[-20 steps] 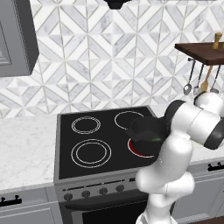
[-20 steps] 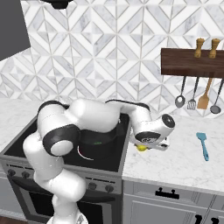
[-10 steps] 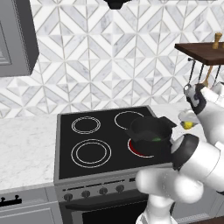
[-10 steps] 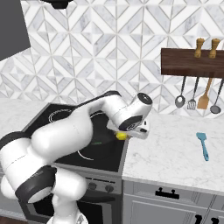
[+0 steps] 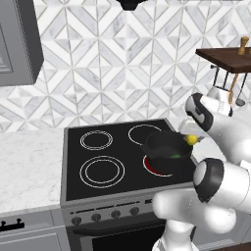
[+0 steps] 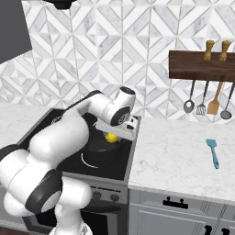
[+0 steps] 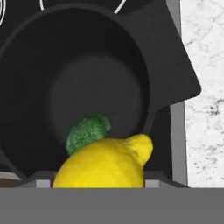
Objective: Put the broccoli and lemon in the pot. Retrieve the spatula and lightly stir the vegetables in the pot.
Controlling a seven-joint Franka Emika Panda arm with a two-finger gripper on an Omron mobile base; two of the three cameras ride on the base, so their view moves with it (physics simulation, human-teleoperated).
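Right now the end effector [image 6: 111, 136] hangs over the pot [image 6: 98, 143] with the lemon [image 6: 110, 137] clamped between its fingers. In the hand view the lemon [image 7: 105, 162] sits low and close, its nub pointing up and to the right of that picture, so its long axis runs on that same slant toward the pot's rim. From the left base view the lemon [image 5: 192, 140] shows as a yellow spot just above the pot's [image 5: 166, 147] right edge.

Down inside the pot [image 7: 78, 87], the broccoli [image 7: 88, 132] lies on the black floor near the wall, a lumpy green piece partly covered by the lemon in front of it. In the left base view a speck of that green [image 5: 175, 156] peeks inside the rim.

The pot stands on the front right burner of the black glass stove [image 5: 105, 162], where a red glow shows under its edge.

Off to the right, the teal spatula [image 6: 212, 152] lies flat on the white marble desk [image 6: 183, 160], well apart from the stove, blade toward the wall, handle toward the front edge.

Behind, a grey-and-white geometric tile wall [image 6: 114, 55]; a dark wooden shelf [image 6: 202, 66] carries hanging utensils.
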